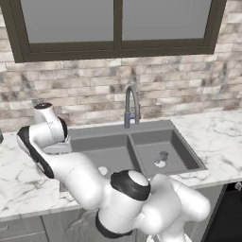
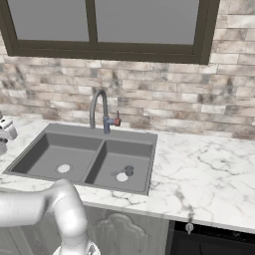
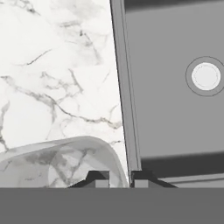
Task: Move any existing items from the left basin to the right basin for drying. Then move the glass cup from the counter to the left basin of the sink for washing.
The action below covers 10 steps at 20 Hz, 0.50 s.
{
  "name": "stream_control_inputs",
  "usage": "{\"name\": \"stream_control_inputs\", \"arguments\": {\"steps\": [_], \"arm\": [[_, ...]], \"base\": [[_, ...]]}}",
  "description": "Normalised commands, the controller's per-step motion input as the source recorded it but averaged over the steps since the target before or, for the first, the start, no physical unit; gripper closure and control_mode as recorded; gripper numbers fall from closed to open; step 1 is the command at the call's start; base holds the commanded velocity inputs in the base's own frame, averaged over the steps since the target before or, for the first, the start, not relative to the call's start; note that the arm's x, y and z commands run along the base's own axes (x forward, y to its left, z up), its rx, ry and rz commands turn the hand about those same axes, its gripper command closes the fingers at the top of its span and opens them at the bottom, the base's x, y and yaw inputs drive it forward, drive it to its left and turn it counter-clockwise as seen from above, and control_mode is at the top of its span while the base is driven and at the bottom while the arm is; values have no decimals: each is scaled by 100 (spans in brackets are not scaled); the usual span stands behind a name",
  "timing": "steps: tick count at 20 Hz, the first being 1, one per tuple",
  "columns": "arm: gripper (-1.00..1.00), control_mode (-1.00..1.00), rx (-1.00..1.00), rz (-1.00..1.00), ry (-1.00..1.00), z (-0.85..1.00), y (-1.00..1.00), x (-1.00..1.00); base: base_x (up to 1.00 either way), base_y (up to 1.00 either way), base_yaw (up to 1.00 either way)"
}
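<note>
My hand (image 3: 120, 179) pinches the tumbler (image 3: 61, 162) wall at the worktop (image 3: 52, 65) edge beside the left basin (image 3: 175, 109), a rim grip ready for lifting it in, the tiny glass (image 1: 162, 156) already drying in the right basin (image 1: 177, 156).

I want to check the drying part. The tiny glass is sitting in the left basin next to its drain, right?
Not quite. The tiny glass is in the right basin, next to its drain. Both base views show it there; the left basin holds nothing but its own drain.
</note>
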Motion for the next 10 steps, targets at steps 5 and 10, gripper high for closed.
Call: {"name": "stream_control_inputs", "arguments": {"steps": [5, 10], "arm": [[100, -100, 0, -7, 0, 1, -66, 0], [100, -100, 0, -8, 0, 0, -70, 0]], "base": [[0, 0, 0], [0, 0, 0]]}}
